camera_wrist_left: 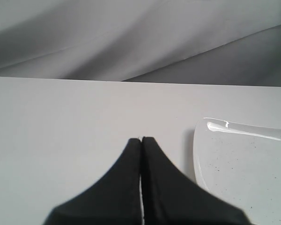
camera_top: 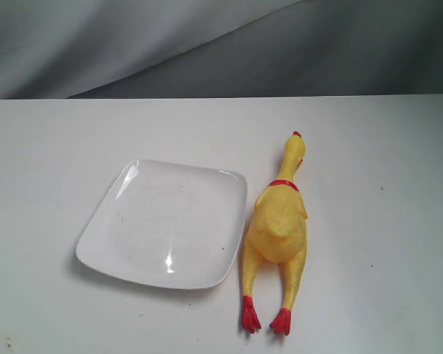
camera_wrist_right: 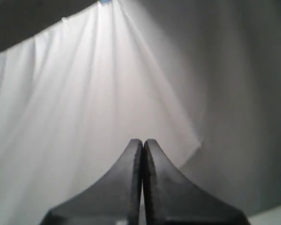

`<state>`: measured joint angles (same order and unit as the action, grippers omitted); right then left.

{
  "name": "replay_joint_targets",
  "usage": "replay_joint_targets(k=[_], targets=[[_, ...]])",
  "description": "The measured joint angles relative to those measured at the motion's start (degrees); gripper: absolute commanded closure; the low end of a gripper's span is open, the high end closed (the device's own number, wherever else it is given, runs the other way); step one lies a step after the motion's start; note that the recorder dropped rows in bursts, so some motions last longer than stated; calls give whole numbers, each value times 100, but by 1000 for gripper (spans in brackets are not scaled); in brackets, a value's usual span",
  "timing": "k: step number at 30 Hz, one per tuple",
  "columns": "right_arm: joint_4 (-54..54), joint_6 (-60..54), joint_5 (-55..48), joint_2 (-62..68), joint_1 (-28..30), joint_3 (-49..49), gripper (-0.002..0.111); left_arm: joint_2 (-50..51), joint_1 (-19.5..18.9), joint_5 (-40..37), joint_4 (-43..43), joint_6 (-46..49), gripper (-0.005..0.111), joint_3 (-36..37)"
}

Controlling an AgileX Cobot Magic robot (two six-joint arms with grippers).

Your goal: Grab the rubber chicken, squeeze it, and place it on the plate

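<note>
The yellow rubber chicken [camera_top: 279,221] lies flat on the white table, its red comb toward the back and its red feet toward the front edge. It lies just right of the glossy white square plate [camera_top: 111,236], close to its rim. Neither arm shows in the exterior view. My left gripper [camera_wrist_left: 141,139] is shut and empty above bare table, with a corner of the plate [camera_wrist_left: 271,136] beside it. My right gripper [camera_wrist_right: 143,140] is shut and empty too, facing the grey cloth; the chicken is out of both wrist views.
A grey draped cloth [camera_top: 207,44] hangs behind the table's far edge. The white tabletop [camera_top: 59,140] stretches left and right of the plate and chicken.
</note>
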<state>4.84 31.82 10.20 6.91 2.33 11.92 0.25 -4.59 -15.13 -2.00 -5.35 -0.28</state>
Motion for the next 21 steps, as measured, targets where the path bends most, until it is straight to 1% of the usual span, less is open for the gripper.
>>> replay_joint_targets(k=[4, 7, 11, 12, 14, 16, 17, 21], targets=[[25, -21, -1094, 1051, -16, 758, 108, 0, 0, 0, 0, 0, 107, 0], [38, -356, -1689, 1944, -238, 1270, 108, 0, 0, 0, 0, 0, 107, 0], [11, -952, -2357, 3146, -754, 1871, 108, 0, 0, 0, 0, 0, 107, 0], [1, -1244, -2582, 3673, -1061, 2090, 108, 0, 0, 0, 0, 0, 107, 0], [-12, -1702, -2759, 4324, -1440, 2320, 108, 0, 0, 0, 0, 0, 107, 0], [-12, -1996, -2953, 5015, -1750, 2498, 108, 0, 0, 0, 0, 0, 107, 0], [-12, -2015, -3010, 5192, -1825, 2541, 108, 0, 0, 0, 0, 0, 107, 0], [-12, -2288, -3112, 6559, -2291, 2577, 108, 0, 0, 0, 0, 0, 107, 0]])
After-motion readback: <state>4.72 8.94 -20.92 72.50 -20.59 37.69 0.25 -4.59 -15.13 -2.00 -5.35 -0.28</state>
